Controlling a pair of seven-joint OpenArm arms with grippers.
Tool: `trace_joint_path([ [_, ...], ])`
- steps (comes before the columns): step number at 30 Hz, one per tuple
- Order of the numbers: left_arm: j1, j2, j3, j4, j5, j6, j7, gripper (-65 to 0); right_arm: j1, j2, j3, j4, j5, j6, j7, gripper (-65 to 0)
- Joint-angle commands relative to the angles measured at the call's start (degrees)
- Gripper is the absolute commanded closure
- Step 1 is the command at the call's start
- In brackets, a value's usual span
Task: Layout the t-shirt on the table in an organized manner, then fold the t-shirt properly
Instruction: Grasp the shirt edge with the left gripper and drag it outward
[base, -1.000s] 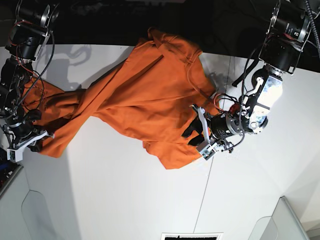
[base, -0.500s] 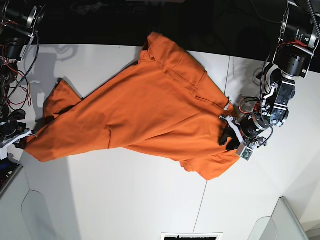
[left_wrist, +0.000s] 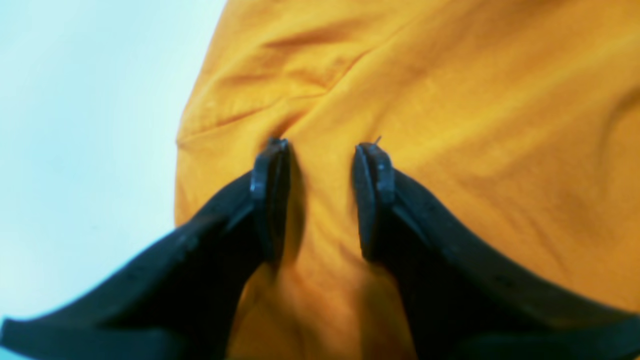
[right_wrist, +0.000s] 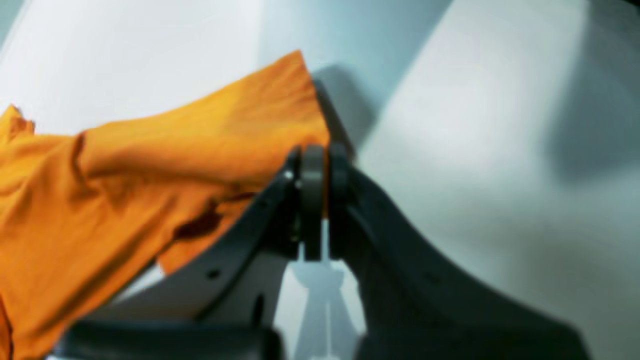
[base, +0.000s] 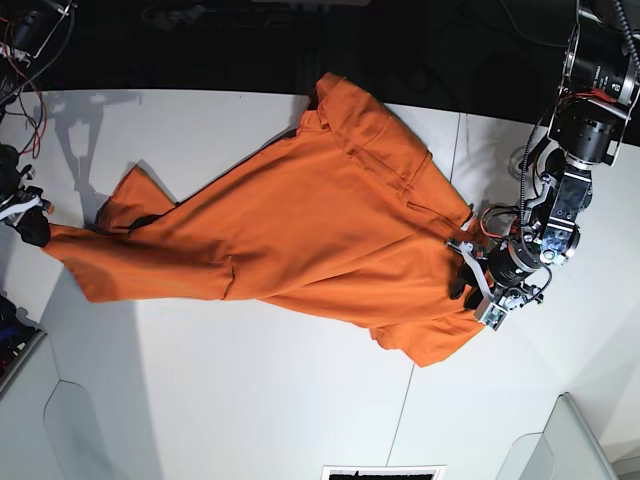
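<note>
T-shirt (base: 300, 230) stretched crumpled across table (base: 220, 400). Right pincer (right_wrist: 314, 200) clamped on 1 cloth corner. Left pincer (left_wrist: 320, 195) on the cloth at opposite edge, jaws parted.

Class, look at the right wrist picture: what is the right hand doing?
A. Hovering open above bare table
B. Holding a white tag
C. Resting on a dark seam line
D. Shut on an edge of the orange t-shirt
D: the right hand is shut, with an edge of the t-shirt pinched between its fingers.
</note>
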Motion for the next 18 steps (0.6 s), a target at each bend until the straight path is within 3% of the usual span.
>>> trace_joint_path([
  [1, -0.24, -0.94, 0.02, 0.37, 0.98, -1.62, 3.39, -24.5, -0.63, 1.07, 0.92, 2.16, 2.14, 0.87, 0.98, 0.0],
  [10, -0.22, -1.7, 0.02, 5.62, -1.55, -6.03, 8.17, -24.5, -11.69, -2.6, 4.83, 12.24, 6.88, 1.07, -1.11, 0.0],
  [18, -0.15, -8.57, 0.02, 17.42, -13.0, -11.1, 14.75, -24.5, -17.88, -7.74, 4.94, 21.77, 10.27, 2.12, -2.54, 0.0],
])
